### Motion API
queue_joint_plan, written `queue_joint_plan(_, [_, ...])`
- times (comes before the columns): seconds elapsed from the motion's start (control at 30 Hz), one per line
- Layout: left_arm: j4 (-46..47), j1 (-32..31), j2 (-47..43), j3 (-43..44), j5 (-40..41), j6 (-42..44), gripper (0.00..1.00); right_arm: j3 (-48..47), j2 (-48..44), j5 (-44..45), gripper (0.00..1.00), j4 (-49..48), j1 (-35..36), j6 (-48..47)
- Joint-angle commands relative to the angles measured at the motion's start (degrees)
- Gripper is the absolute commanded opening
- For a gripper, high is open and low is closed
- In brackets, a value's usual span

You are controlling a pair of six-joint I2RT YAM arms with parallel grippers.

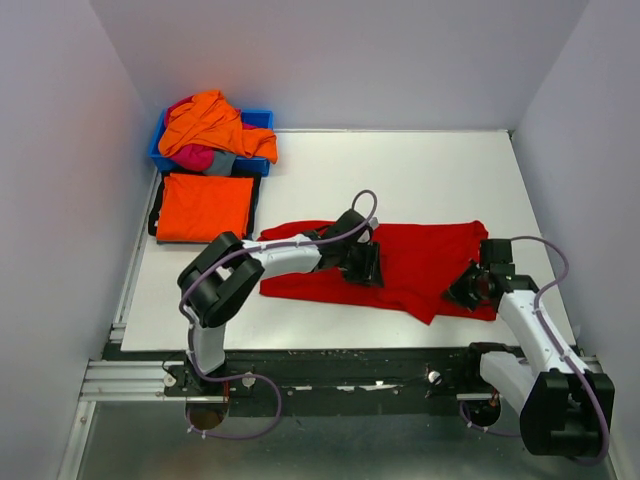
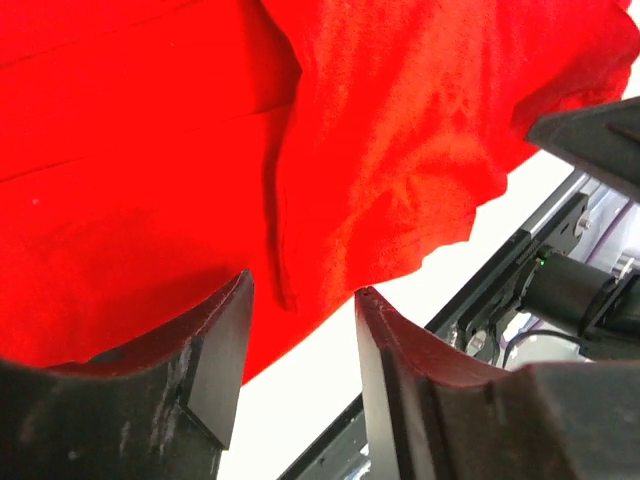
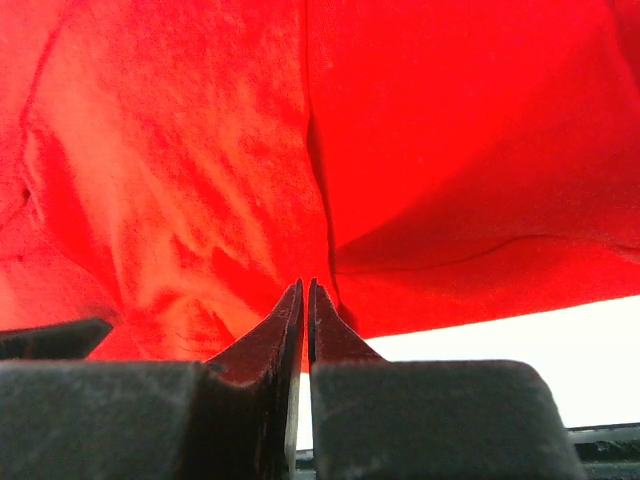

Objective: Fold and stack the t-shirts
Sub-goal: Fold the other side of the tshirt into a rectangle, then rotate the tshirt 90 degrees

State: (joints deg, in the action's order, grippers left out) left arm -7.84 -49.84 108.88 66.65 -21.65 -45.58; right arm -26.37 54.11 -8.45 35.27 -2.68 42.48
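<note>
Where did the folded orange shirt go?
In the top view, the folded orange shirt lies flat at the table's far left, just in front of the blue bin heaped with more shirts, and left of the red shirt.

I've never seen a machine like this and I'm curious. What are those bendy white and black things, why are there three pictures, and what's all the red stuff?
Those are two robot arms bolted to a table. One picture looks down from above. The other two come from small cameras on each arm's wrist, so you see its own fingers up close.

The red stuff is a red t-shirt spread on the table. Behind it lies a folded orange t-shirt, and a blue bin holds a pile of more shirts, orange, pink and grey.

The left gripper has its jaws apart with nothing between them, right over the shirt's edge. The right gripper has its jaws nearly together and seems to hold nothing, just above the red cloth, though that is hard to see.
</note>
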Motion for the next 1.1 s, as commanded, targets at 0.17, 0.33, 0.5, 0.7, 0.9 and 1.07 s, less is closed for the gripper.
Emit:
queue_joint_plan(0.17, [-9.29,1.24,-13.51,1.02,13.19,7.25,0.63,-9.84,1.88,11.78,0.01,2.44,0.22,0.41])
queue_joint_plan(0.33, [-13.69,2.82,-22.91,-1.61,32.7,10.86,0.9,-10.81,1.7,16.7,0.01,-1.33,0.22,0.59])
queue_joint_plan(0.5, [-12.92,7.73,-30.12,-7.14,40.11,9.37,0.99,-12.3,6.43,20.3,0.01,-3.71,0.3,1.29])
queue_joint_plan(0.7, [-11.06,15.03,-27.77,-7.07,39.4,13.59,0.67,-17.65,16.36,22.07,0.01,-4.68,0.13,2.26])
queue_joint_plan(0.9, [-12.55,18.29,-20.92,-2.85,36.24,14.73,0.13,-23.63,24.89,22.16,0.01,-4.24,-0.05,3.49])
queue_joint_plan(1.07, [-13.17,20.83,-13.89,0.05,34.48,15.08,0.0,-28.03,31.75,21.81,0.01,-2.75,-0.22,4.71])
